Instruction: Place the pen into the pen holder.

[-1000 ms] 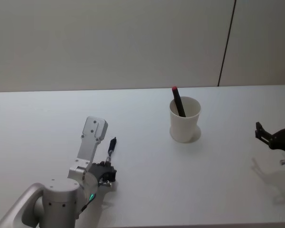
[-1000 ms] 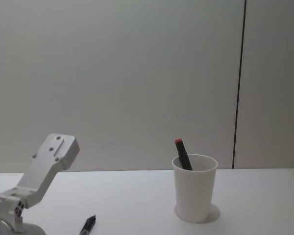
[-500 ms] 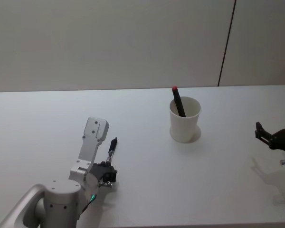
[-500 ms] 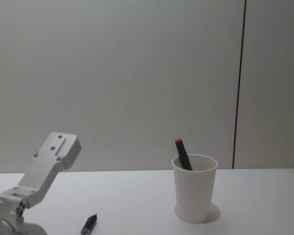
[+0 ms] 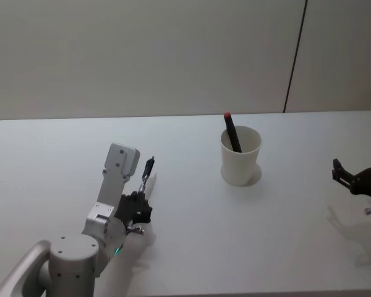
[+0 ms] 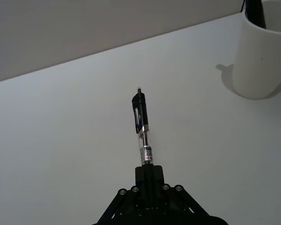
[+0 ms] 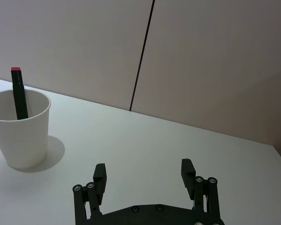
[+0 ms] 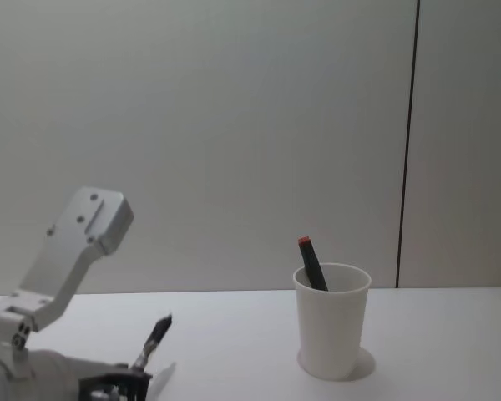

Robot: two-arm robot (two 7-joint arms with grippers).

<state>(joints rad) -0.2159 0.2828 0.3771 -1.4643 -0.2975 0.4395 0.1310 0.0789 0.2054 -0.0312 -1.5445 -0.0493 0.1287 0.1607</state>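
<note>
A black and clear pen point(image 5: 147, 173) sticks out forward from my left gripper point(image 5: 139, 207), which is shut on its writing end and holds it tilted clicker-up above the table. The left wrist view shows the pen point(image 6: 141, 126) clamped in the left gripper point(image 6: 149, 171); in the chest view the pen point(image 8: 154, 338) points up to the right. The pen holder point(image 5: 240, 158), a white paper cup point(image 8: 331, 322), stands to the right and farther back, with a black red-capped pen point(image 5: 231, 131) leaning inside. My right gripper point(image 5: 357, 163) rests open at the far right point(image 7: 144, 168).
The white table point(image 5: 191, 247) runs back to a grey wall with a dark vertical seam point(image 5: 295, 55). Bare tabletop lies between the held pen and the cup point(image 6: 262, 61).
My left gripper has risen from the table with the pen, whose clicker end now points higher and a little farther back. The right arm and the cup have not moved.
</note>
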